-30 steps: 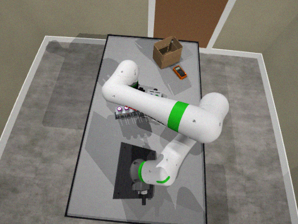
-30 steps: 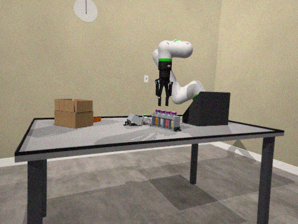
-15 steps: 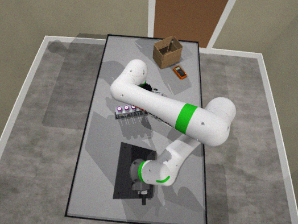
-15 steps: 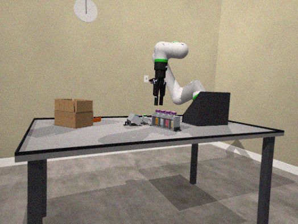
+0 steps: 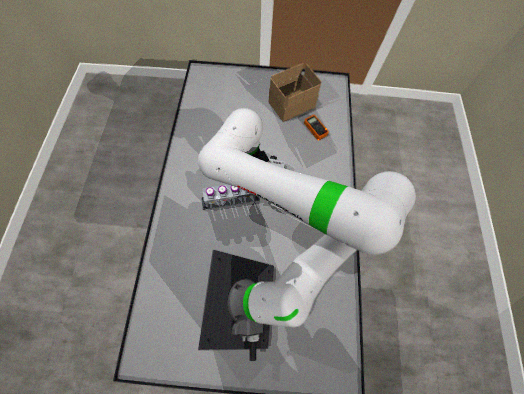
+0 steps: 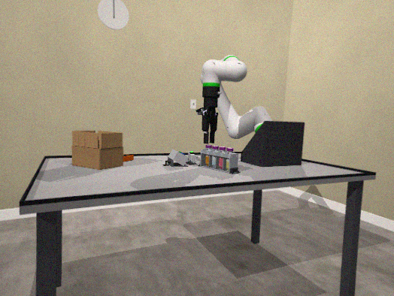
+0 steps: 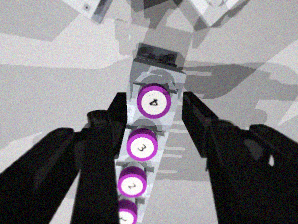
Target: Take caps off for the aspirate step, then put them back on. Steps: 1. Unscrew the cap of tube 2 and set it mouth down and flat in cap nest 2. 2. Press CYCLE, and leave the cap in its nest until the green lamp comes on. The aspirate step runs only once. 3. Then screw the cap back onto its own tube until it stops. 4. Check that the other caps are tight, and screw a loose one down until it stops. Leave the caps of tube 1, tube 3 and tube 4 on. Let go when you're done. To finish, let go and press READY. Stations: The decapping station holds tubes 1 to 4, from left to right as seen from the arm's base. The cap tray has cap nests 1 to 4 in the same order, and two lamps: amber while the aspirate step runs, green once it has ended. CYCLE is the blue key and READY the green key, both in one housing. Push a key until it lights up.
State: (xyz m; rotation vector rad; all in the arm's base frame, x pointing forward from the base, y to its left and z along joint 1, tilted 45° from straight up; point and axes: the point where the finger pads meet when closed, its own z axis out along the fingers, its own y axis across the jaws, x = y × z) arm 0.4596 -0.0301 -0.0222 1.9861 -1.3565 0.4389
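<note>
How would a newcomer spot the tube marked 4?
On the grey table, find the small rack of four purple-capped tubes before the black block. The tube marked 4 stands at the row's end, farthest up in the wrist view, its cap numbered 4.

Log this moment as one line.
claw: part open, empty, above cap 4 | caps 2, 3: on | arm: over rack

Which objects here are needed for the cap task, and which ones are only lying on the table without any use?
Needed: tube rack with its four purple caps, including cap 2; key housing; end effector, partly open, empty, above the rack.

Lying about: cardboard box; orange meter.
</note>
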